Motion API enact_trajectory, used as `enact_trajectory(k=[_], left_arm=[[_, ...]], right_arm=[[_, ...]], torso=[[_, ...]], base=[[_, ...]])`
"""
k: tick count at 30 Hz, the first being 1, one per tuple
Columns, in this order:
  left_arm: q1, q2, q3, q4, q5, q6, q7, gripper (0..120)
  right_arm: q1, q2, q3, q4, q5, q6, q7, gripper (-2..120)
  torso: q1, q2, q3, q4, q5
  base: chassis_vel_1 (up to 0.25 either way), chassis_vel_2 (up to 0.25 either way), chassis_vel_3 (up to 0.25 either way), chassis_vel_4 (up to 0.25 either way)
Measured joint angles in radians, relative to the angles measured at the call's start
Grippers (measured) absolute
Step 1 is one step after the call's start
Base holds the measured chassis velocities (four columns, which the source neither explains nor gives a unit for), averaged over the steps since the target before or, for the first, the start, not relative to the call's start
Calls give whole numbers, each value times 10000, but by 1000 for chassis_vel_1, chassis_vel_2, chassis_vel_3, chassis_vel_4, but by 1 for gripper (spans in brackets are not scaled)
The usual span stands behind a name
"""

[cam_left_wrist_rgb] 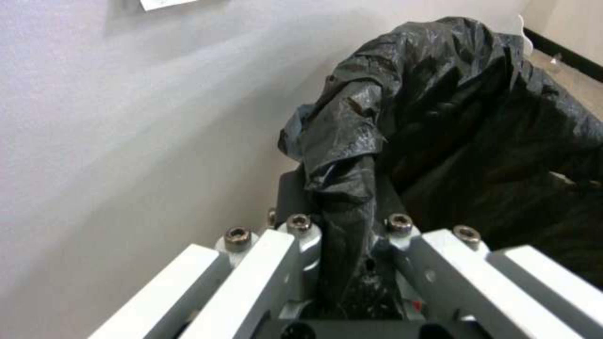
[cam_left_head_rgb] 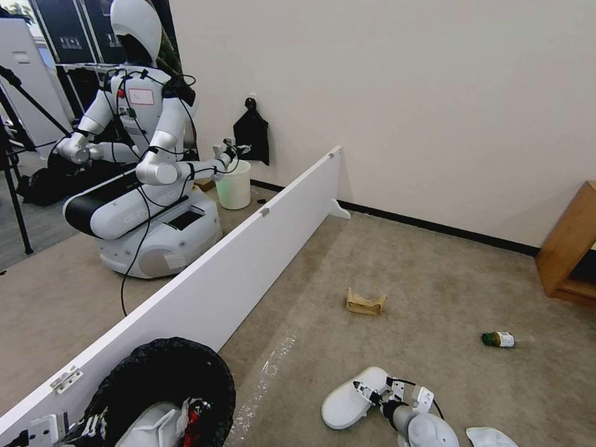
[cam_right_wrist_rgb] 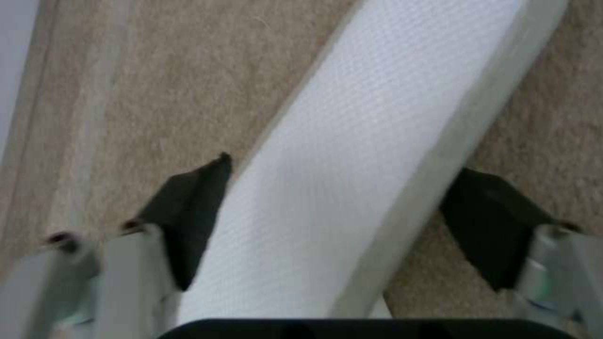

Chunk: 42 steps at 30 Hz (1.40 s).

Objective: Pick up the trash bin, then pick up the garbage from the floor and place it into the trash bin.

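1. The round trash bin lined with a crinkled black plastic bag (cam_left_head_rgb: 164,385) sits at the lower left of the head view, close against a long white partition board (cam_left_head_rgb: 211,279) standing on the beige carpet (cam_left_head_rgb: 434,273); white and red litter lies inside it.
2. The left gripper (cam_left_wrist_rgb: 342,235) is clamped on the bin's bag-covered rim, a fold of black plastic pinched between its fingers.
3. A flat white slipper (cam_left_head_rgb: 351,397) lies on the carpet at the lower middle of the head view, right of the bin.
4. The right gripper (cam_left_head_rgb: 372,392) is down at the slipper with its jaws apart; in the right wrist view the white textured slipper (cam_right_wrist_rgb: 352,155) runs between the two black fingertips (cam_right_wrist_rgb: 188,212), one on each side of it.
5. Farther out on the carpet are a torn brown paper bag (cam_left_head_rgb: 365,302) and, well to its right, a small green-capped bottle (cam_left_head_rgb: 498,339) lying on its side.
6. A piece of white litter (cam_left_head_rgb: 490,436) lies at the lower right edge.
7. Beyond the partition, another white robot (cam_left_head_rgb: 146,161) reaches towards a plain white bucket (cam_left_head_rgb: 233,184) by the wall
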<state>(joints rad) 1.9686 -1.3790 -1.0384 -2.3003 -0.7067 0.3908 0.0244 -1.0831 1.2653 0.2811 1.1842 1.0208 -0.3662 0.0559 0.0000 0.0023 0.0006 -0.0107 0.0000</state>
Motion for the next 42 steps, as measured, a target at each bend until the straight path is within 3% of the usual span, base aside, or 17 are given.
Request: enact_trajectory(k=[21, 34, 39, 42], left_arm=[[-144, 75, 138, 79, 33, 29, 0, 4], [-111, 212, 262, 69, 56, 101, 46, 4], [-289, 527, 547, 168, 44, 333, 82, 4], [-573, 1030, 981, 305, 23, 515, 47, 4]], right_arm=[[-220, -68, 158, 411, -373, 11, -113, 2], [-481, -175, 544, 702, -786, 130, -187, 1], [-1121, -480, 1117, 1526, -1418, 700, -720, 1], [-1886, -871, 1691, 2663, -2105, 1508, -1521, 1]], torso=[[0, 0, -1, 0, 0], [0, 0, -1, 2, 3], [0, 0, -1, 1, 1], [0, 0, 0, -3, 2]], base=[[0, 0, 0, 0], [0, 0, 0, 0], [0, 0, 0, 0], [0, 0, 0, 0]])
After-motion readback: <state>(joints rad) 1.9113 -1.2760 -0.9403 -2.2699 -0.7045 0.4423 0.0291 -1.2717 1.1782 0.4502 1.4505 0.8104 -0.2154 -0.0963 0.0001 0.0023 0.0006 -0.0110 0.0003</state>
